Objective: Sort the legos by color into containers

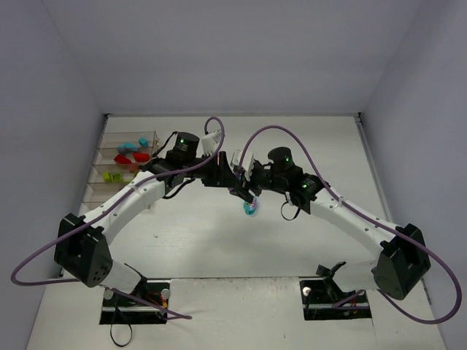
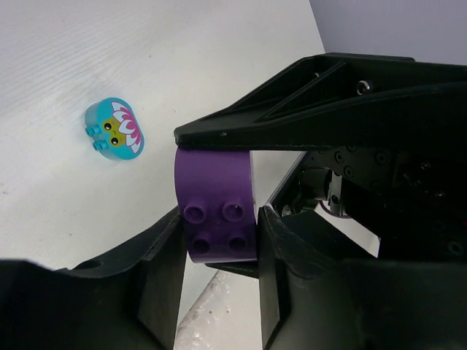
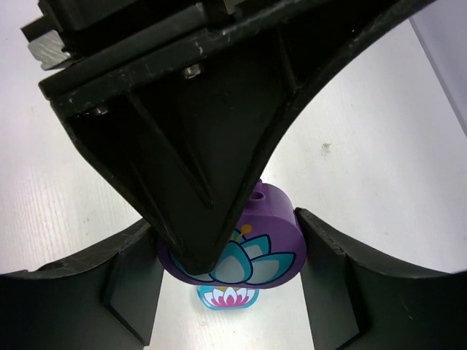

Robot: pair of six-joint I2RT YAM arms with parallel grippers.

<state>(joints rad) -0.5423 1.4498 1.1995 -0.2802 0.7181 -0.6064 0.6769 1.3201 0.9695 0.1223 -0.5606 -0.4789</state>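
Far left on the white table (image 1: 219, 248): one joined row of four clear plastic rectangular bins (image 1: 98, 191), thin-walled. Tiny cyan bricks (image 1: 135, 145), red bricks (image 1: 130, 157) and lime green bricks (image 1: 112, 176) in separate bins, too small to count. At centre, two black grippers meeting. Left gripper (image 2: 219, 219) clamped on one smooth, rounded purple four-stud brick (image 2: 215, 197). Right gripper (image 3: 228, 240) pinching the same lotus-printed brick from its other sides. Nearby, apart on the table, one rounded cyan flower-printed brick (image 2: 114, 130).

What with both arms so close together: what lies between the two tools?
A purple brick: the left wrist view shows it inside the left tool, the right wrist view inside the right tool.
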